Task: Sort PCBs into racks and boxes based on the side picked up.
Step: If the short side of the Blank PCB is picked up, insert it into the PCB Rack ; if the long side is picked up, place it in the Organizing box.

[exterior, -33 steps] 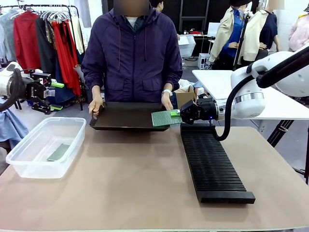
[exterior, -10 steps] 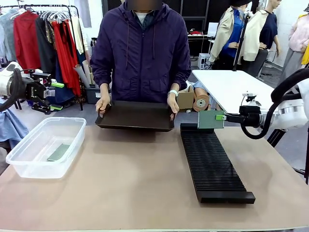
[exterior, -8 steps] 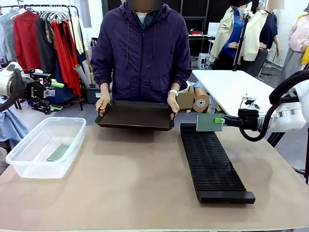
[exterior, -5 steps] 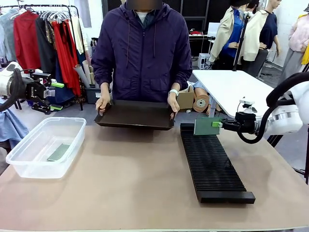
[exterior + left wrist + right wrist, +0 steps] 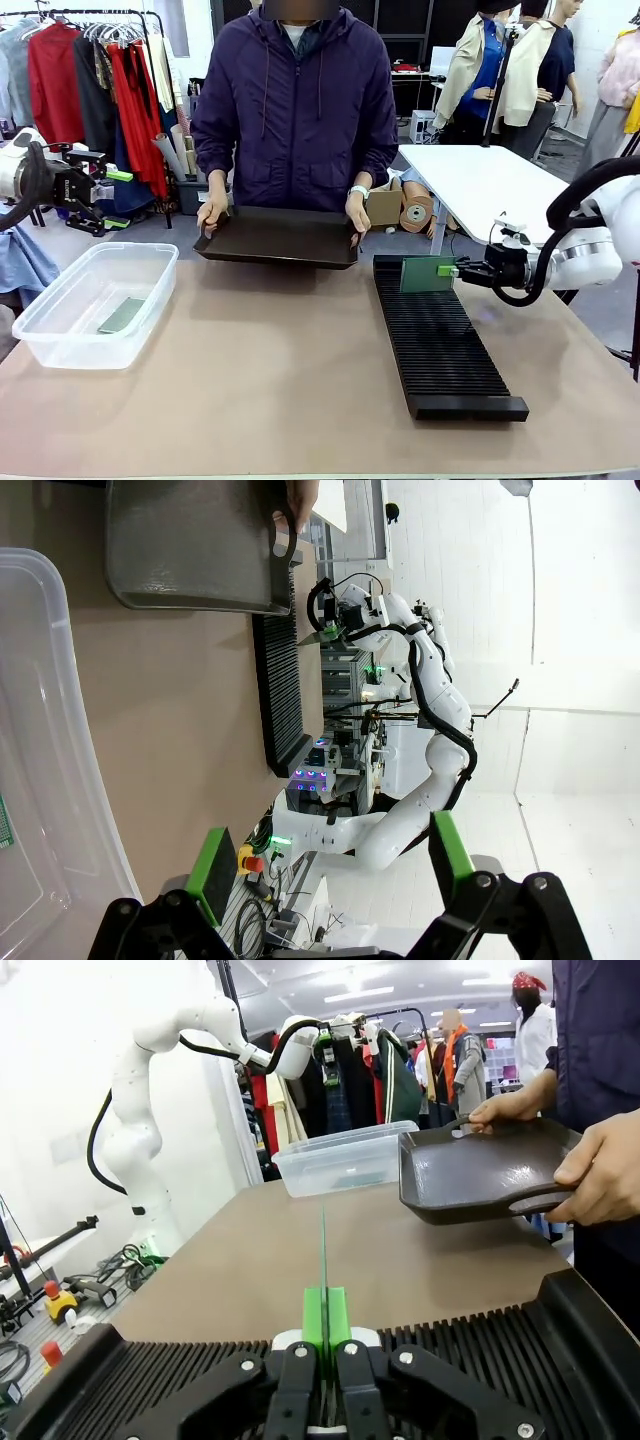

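My right gripper (image 5: 452,270) is shut on a green PCB (image 5: 428,274), holding it upright on edge just over the far end of the black slotted rack (image 5: 440,345). In the right wrist view the PCB (image 5: 323,1260) shows edge-on between the closed fingers, above the rack's ribs (image 5: 150,1380). Another PCB (image 5: 122,315) lies flat in the clear box (image 5: 95,300) at the left. My left gripper (image 5: 119,199) hangs open and holds nothing, off the table's left side, behind the box. In the left wrist view its green pads (image 5: 212,865) stand wide apart to the right of the box (image 5: 50,730).
A person at the far side holds a flat black tray (image 5: 280,240) by both ends, tilted, just above the table's far edge. The tray (image 5: 480,1175) is close to the rack's far end. The brown tabletop (image 5: 270,380) lies bare between box and rack.
My right gripper has carried the PCB down and to the right, from near the rack's far left corner to just over its far slots. The left arm stayed still.
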